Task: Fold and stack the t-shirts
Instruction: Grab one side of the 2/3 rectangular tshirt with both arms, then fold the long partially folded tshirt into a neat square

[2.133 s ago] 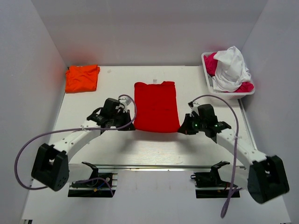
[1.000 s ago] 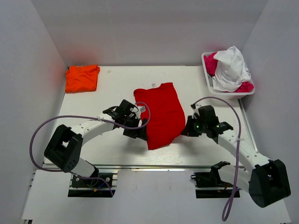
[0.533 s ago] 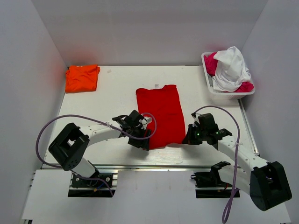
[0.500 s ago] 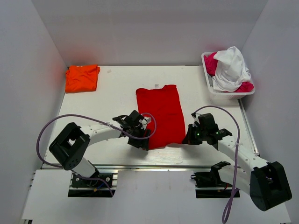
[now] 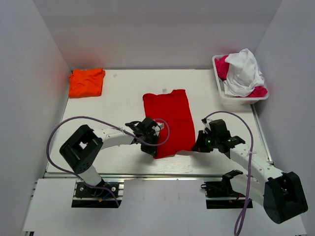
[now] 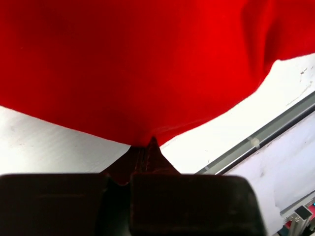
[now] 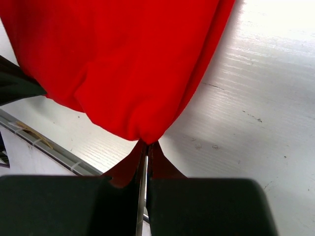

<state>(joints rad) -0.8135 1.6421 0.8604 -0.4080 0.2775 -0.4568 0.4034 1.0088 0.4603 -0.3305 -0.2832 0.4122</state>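
On the table (image 5: 123,93), nearer t-shirt (image 5: 167,120) at the middle, farther t-shirt (image 5: 86,82) in the far-left corner, basket (image 5: 246,100) far right.

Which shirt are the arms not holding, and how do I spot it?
Go to the table's far left corner. The orange t-shirt lies there in a compact bundle. It is the only orange cloth; the red t-shirt lies mid-table.

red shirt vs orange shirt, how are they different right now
The red shirt lies spread long at the middle of the table; the orange shirt sits bunched compact at the far left corner. The left gripper and right gripper pinch the red shirt's near corners; nothing touches the orange shirt. Both are plain single-colour cloth.
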